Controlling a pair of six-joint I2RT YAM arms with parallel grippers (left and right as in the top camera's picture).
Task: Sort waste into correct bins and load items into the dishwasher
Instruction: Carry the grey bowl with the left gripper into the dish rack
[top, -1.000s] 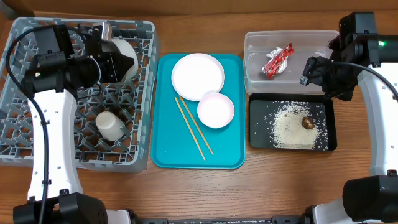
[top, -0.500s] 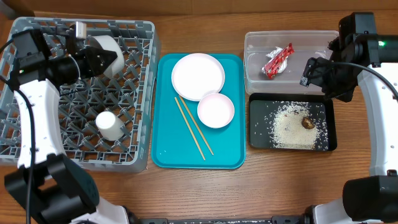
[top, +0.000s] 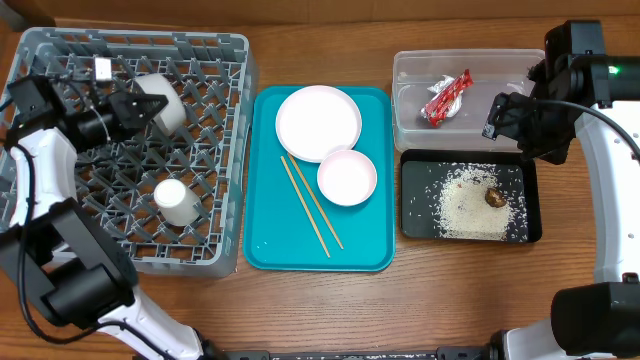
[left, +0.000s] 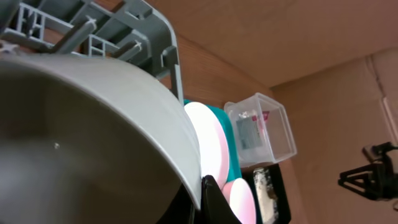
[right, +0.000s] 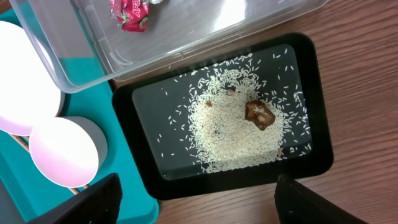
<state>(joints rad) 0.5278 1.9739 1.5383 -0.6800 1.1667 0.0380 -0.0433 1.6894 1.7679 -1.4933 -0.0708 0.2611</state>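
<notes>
From overhead, the dish rack (top: 215, 150) fills the left end of the table. The left arm reaches in from the left edge and lies across the rack's far half. The left gripper (top: 133, 104) is clamped on the rim of the grey bowl (top: 165, 100), which is tipped on its side with its mouth toward the left edge. A white cup (top: 177, 201) sits in the rack nearer the front edge.

Mid-table, the teal tray (top: 270, 240) holds the plate (top: 318, 122), the small dish (top: 347, 177) and the chopsticks (top: 312, 207). The chopsticks' long axis runs from far left to near right.

By the right edge, the right gripper (top: 497, 117) hangs over the right end of the clear tub (top: 410, 125), with the black tray (top: 415, 225) just in front of the tub.

In the left wrist view, the bowl's grey surface fills the left half of the frame, and one dark finger (left: 213, 202) presses against its rim.

In the right wrist view, the fingers (right: 99, 199) are wide apart and hold nothing above the black tray, where rice (right: 217, 134) surrounds a brown lump (right: 259, 114). The wrapper (right: 130, 14) lies in the tub; its white lettering is cut off and unreadable.
</notes>
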